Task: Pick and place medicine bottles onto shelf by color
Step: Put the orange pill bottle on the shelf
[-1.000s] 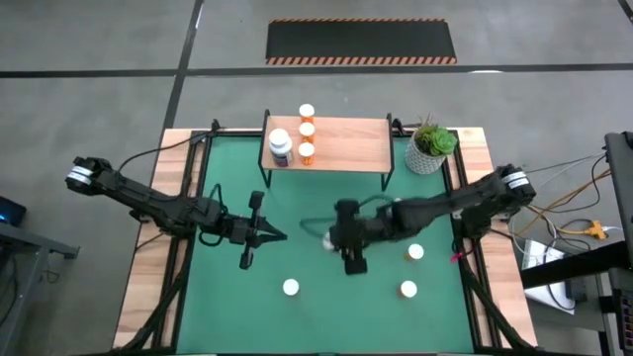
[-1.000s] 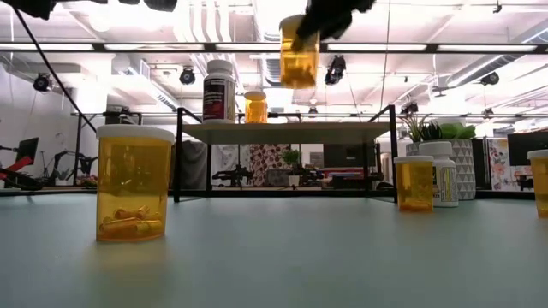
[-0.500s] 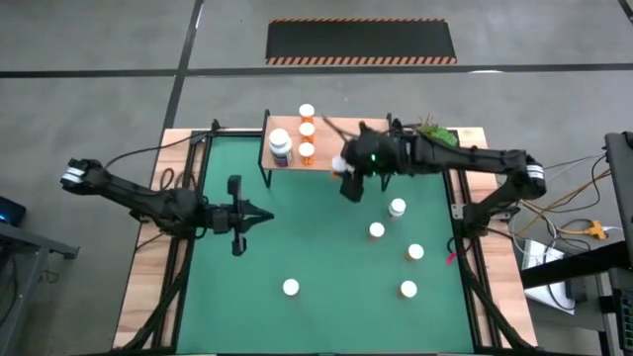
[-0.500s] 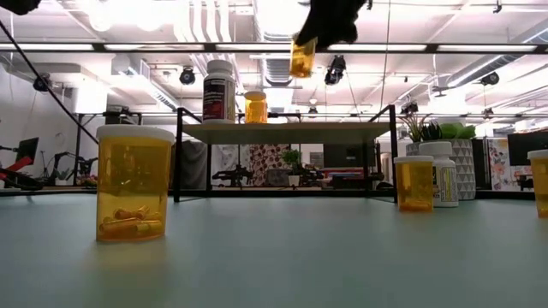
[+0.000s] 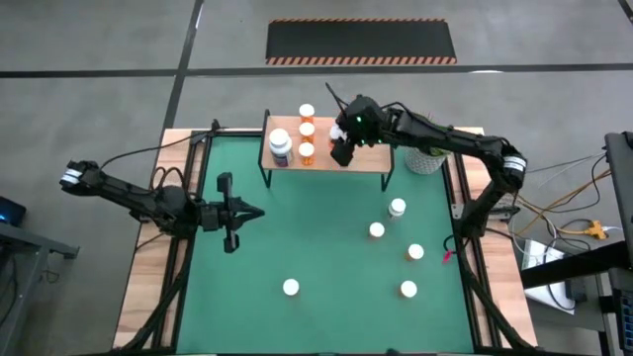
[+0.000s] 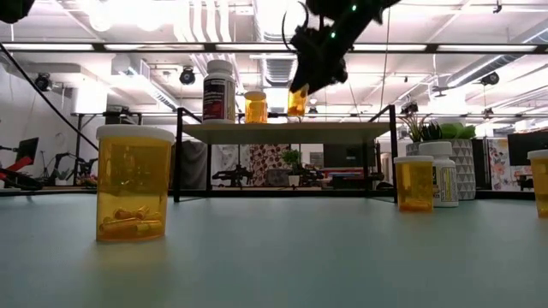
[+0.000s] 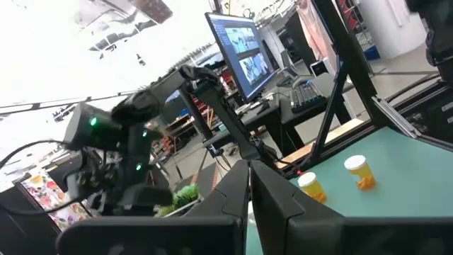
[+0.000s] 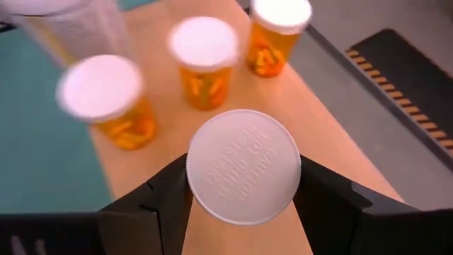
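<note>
1. Over the shelf (image 5: 341, 143), the right gripper (image 5: 342, 151) holds an orange medicine bottle (image 8: 243, 166) with its fingers clasped on either side of the white cap; in the low view the bottle (image 6: 297, 101) hangs just above the board, not clearly resting on it.
2. On the shelf's left part stand three orange bottles in a row (image 5: 307, 132), with a larger white-and-dark bottle (image 5: 280, 146) beside them; the held bottle is near this row, on its right.
3. Across the green mat (image 5: 316, 247), five more white-capped bottles wait on the near and right side, among them one at the near left (image 5: 290, 288) and one at the near right (image 5: 407, 289).
4. At the mat's left side, the left gripper (image 5: 229, 214) hovers with fingers pressed together, empty.
5. Handling, as a judgement: such a bottle looks light, rigid and smooth-walled, so it should not crush, yet it could slip or tip easily. A grasp around the cap or upper body, keeping it upright, seems soundest; the few pills inside add little weight.
6. Beside the shelf's right end stands a potted plant (image 5: 431, 146), which is not part of the sorting.
</note>
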You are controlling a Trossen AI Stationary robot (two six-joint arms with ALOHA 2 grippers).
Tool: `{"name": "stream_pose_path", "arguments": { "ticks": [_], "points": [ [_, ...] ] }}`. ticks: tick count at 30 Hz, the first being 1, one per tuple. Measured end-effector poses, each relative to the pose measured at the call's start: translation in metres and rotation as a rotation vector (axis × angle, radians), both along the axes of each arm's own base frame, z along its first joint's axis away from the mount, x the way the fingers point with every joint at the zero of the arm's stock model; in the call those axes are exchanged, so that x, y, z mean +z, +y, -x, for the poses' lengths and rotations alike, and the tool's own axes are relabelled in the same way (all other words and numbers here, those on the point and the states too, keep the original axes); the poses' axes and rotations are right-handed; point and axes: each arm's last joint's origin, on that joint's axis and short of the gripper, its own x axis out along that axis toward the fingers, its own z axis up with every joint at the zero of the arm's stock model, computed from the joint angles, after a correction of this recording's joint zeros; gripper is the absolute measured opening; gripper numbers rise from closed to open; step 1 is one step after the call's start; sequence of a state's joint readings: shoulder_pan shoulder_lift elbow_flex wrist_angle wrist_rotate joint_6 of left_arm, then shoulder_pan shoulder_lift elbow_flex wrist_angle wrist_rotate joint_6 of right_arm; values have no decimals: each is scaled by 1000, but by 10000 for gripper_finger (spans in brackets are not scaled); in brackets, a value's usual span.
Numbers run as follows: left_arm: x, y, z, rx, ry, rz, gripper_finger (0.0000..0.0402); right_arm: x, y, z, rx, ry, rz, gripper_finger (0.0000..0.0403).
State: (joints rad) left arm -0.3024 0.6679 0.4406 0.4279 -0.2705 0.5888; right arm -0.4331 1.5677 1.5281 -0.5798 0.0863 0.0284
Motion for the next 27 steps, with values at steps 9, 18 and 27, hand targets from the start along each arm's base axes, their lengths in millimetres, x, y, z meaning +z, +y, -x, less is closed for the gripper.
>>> {"name": "stream_pose_path", "arguments": {
  "ticks": [9,18,27],
  "points": [
    [-2,1,3,0,-8,2,0,-14,-29,-5,-32,31,-4,205],
    [-3,1,3,0,-6,2,0,-14,-30,-5,-31,38,-5,205],
    [-3,1,3,0,-6,2,0,-19,-29,-4,-33,52,-14,206]
  ]
}}
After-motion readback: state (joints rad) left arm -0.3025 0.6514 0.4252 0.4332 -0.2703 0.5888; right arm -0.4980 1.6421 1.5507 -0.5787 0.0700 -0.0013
